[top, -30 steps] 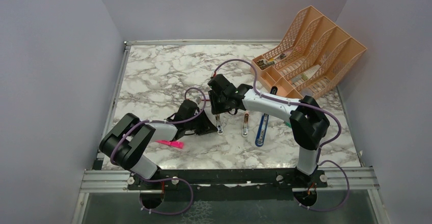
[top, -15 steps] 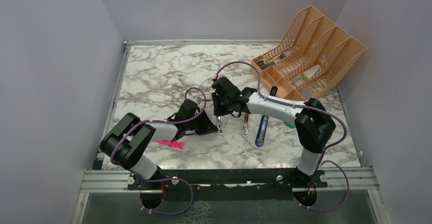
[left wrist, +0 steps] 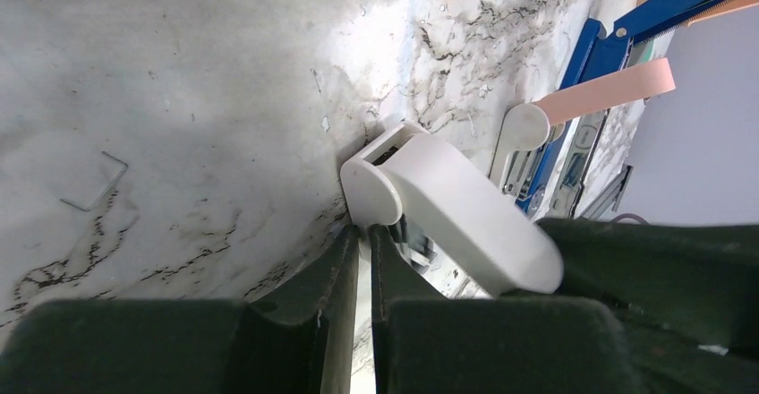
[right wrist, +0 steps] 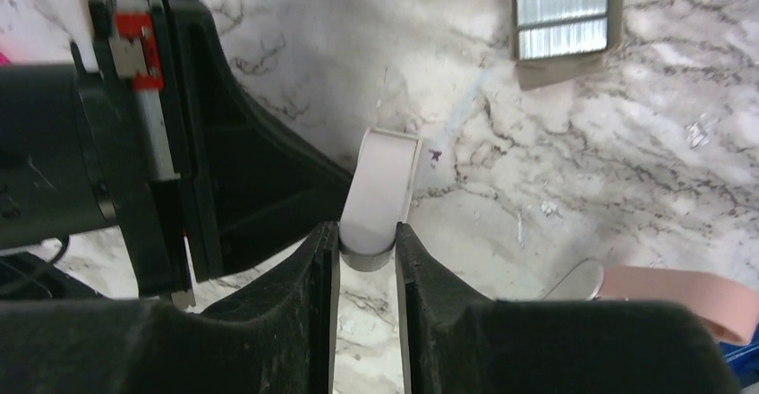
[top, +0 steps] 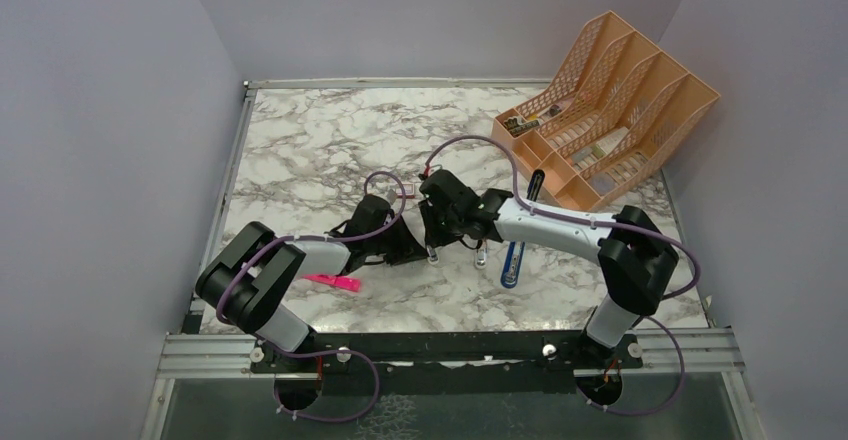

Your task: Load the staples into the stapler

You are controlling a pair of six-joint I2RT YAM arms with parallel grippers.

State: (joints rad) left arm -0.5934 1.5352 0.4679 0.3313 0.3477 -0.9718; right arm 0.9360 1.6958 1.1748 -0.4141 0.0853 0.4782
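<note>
Two arms are reaching inward over the marble table [top: 300, 140] and meeting near its middle. The right arm [top: 560, 222] is stretching low and leftward from a raised elbow. The left arm [top: 310, 258] is lying low, its forearm pointing right.

One orange file organizer [top: 610, 110] is standing at the far right corner.

The right gripper [right wrist: 365, 242] is clamping the near end of the white stapler [right wrist: 380, 179], one finger pressing each side.

The left gripper [left wrist: 362, 251] is showing fingers drawn almost together, with only a slit between them. Its tips are sitting against the stapler's hinge end. Whether they are pinching a thin part cannot be told.

One pink stapler [top: 481, 250] and one blue stapler [top: 513, 258] are lying just right of the grippers. A pink highlighter [top: 335, 282] is lying beside the left arm.

The staples [right wrist: 561, 9] are lying in a shallow open box. They are showing clearly only in the right wrist view, beyond the white stapler, off to the right and well apart from the fingers.

One loose wire staple [left wrist: 94, 184] is showing on bare marble in the left wrist view alone.
</note>
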